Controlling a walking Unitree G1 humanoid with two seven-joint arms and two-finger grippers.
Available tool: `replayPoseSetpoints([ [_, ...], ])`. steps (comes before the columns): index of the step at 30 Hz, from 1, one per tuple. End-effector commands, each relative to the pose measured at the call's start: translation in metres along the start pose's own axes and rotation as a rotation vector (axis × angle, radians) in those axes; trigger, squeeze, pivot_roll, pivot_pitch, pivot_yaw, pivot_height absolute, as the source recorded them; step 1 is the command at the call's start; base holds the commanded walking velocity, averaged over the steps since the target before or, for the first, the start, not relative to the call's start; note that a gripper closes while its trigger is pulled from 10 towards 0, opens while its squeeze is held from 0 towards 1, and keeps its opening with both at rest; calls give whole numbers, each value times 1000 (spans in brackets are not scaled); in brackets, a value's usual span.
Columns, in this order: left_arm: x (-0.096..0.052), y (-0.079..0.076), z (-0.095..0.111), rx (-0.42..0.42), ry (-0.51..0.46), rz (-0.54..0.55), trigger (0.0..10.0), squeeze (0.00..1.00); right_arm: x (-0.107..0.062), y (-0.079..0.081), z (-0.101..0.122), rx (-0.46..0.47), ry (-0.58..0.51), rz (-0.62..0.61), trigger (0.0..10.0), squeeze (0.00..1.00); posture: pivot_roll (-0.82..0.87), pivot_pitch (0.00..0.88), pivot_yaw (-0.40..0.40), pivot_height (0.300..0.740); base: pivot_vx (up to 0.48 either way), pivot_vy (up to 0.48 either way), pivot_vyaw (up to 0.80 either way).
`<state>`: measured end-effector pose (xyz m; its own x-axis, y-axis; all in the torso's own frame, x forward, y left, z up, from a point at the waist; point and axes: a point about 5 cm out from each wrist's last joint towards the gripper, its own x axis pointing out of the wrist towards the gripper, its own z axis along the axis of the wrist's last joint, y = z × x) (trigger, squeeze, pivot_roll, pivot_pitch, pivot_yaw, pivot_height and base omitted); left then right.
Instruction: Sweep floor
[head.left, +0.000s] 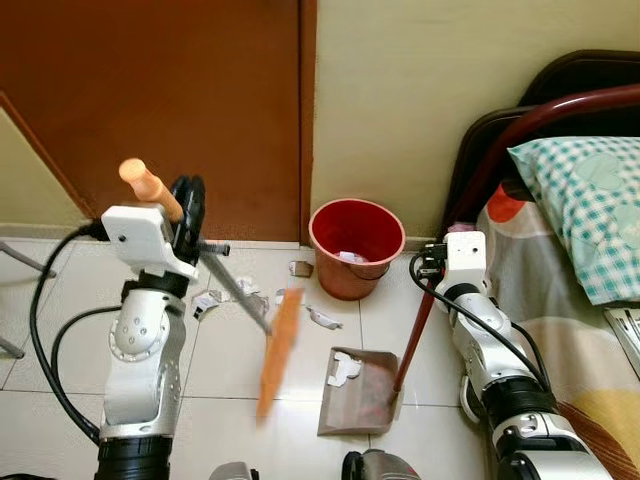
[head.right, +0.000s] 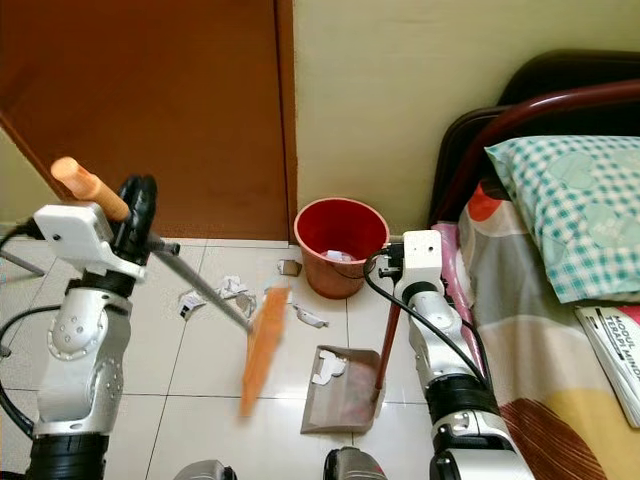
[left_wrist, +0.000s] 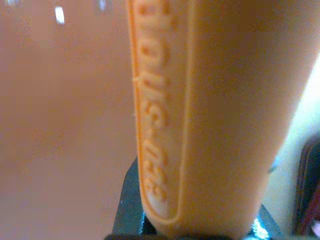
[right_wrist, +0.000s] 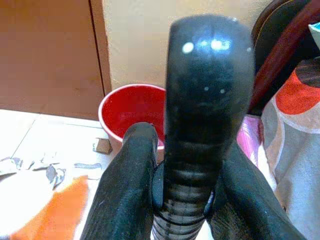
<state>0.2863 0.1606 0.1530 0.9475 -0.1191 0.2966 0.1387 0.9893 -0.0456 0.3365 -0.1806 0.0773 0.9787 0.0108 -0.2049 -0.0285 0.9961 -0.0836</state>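
L pincer (head.left: 185, 215) clamping broom (head.left: 278, 340), R pincer (right_wrist: 185, 200) gripping dustpan (head.left: 358, 392) handle w/ paper scraps (head.left: 235, 292) lying beyond it, risking scatter if swung hard.

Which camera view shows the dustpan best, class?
The left eye view shows it best: the dustpan lies whole on the tiles with paper inside, below the red bucket. The right eye view shows it equally whole. The right wrist view gives just its black handle top, clamped by the right gripper.

head stereo looking down, wrists close-up on handles
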Motion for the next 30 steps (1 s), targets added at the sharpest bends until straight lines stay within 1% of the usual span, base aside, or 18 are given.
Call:
replayPoseSetpoints([
  [1, 6, -16, 1, -35, -48, -48, 10000, 0, 2, 0, 3, 0, -12, -3, 10000, 0, 10, 78, -48, 740, 0, 0, 0],
  [2, 8, -24, -7, -53, -28, -64, 10000, 0, 2, 0, 5, 2, -16, -1, 10000, 0, 10, 78, -48, 740, 0, 0, 0],
  [4, 9, -29, -10, -59, -23, -76, 10000, 0, 3, 1, 5, 2, -17, 0, 10000, 0, 5, 74, -49, 740, 0, 0, 0],
  [5, 15, -41, -15, -80, -15, -106, 10000, 0, 3, 1, 5, 2, -18, 0, 10000, 0, 5, 74, -49, 740, 0, 0, 0],
  [6, 17, -46, -16, -88, -12, -118, 10000, 0, 3, 1, 6, 3, -19, 0, 10000, 0, 5, 74, -49, 740, 0, 0, 0],
  [8, 27, -63, -13, -140, -27, -142, 10000, 0, 4, 1, 6, 2, -19, 0, 10000, 0, -1, 68, -49, 740, 0, 0, 0],
  [9, 34, -74, -7, -165, -51, -167, 10000, 0, 4, 0, 6, 2, -20, -1, 10000, 0, -9, 64, -47, 740, 0, 0, 0],
  [11, 42, -89, 3, -196, -92, -199, 10000, 0, 3, -1, 6, 0, -21, -3, 10000, 0, -12, 62, -44, 740, 0, 0, 0],
  [13, 45, -93, 8, -204, -110, -207, 10000, 0, 3, -1, 6, 0, -22, -5, 10000, 0, -15, 61, -42, 740, 0, 0, 0],
  [15, 45, -90, 12, -192, -135, -205, 10000, 0, 3, -3, 6, -1, -22, -10, 10000, 0, -18, 60, -39, 740, 0, 0, 0],
  [18, 41, -77, 10, -173, -135, -178, 10000, 0, 2, -4, 5, -1, -19, -14, 10000, 0, -18, 60, -39, 740, 0, 0, 0],
  [19, 39, -71, 9, -158, -137, -167, 10000, 0, 2, -4, 4, -1, -18, -15, 10000, 0, -9, 66, -36, 740, 0, 0, 0],
  [20, 34, -56, 8, -124, -130, -137, 10000, 0, 2, -3, 3, -2, -15, -15, 10000, 0, -9, 66, -36, 740, 0, 0, 0],
  [25, 19, -23, 9, -48, -118, -65, 10000, 0, 2, -1, 2, -2, -11, -10, 10000, 0, 8, 68, -38, 740, 0, 0, 0],
  [26, 19, -23, 9, -48, -118, -65, 10000, 0, 2, -1, 2, -2, -11, -10, 10000, 0, 8, 68, -38, 740, 0, 0, 0],
  [27, 13, -12, 11, -20, -119, -46, 10000, 0, 2, -1, 2, -2, -11, -9, 10000, 0, 10, 69, -39, 740, 0, 0, 0],
  [28, 11, -8, 12, -6, -119, -41, 10000, 0, 2, -1, 2, -2, -10, -8, 10000, 0, 13, 69, -41, 740, 0, 0, 0],
  [30, 9, -5, 13, 4, -119, -39, 10000, 0, 2, -1, 2, -2, -9, -8, 10000, 0, 16, 69, -43, 740, 0, 0, 0],
])
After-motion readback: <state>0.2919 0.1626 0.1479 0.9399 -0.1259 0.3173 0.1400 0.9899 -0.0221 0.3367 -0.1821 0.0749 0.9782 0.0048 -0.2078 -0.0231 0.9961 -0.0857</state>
